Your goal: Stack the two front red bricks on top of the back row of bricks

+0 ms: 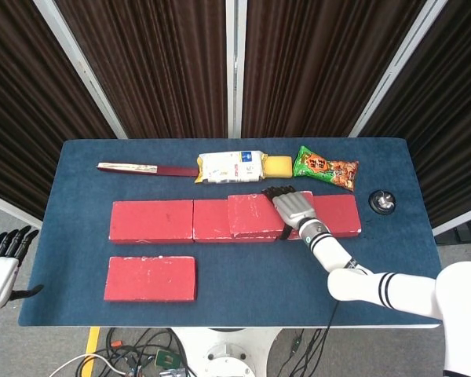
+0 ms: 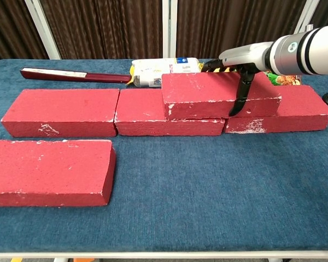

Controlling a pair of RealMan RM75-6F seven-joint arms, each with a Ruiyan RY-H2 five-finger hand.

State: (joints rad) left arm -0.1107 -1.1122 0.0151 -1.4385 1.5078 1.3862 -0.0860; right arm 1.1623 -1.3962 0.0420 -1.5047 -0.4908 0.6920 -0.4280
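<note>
Behind the back row lie a white packet, green snack bag and maroon stick. 1 stacked brick sits on that row, being released by the right hand; 1 front brick lies before it. Left hand hangs spread, off-table.

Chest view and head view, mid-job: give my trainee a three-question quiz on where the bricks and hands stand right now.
1. True or false: the stacked brick bridges two bricks of the back row.
2. Which hand is releasing the stacked brick? A) left hand B) right hand
3. Fill in: the front brick not yet stacked lies on the table toward the robot's ____ side.

Key: 1 true; 2 B; 3 left.
</note>
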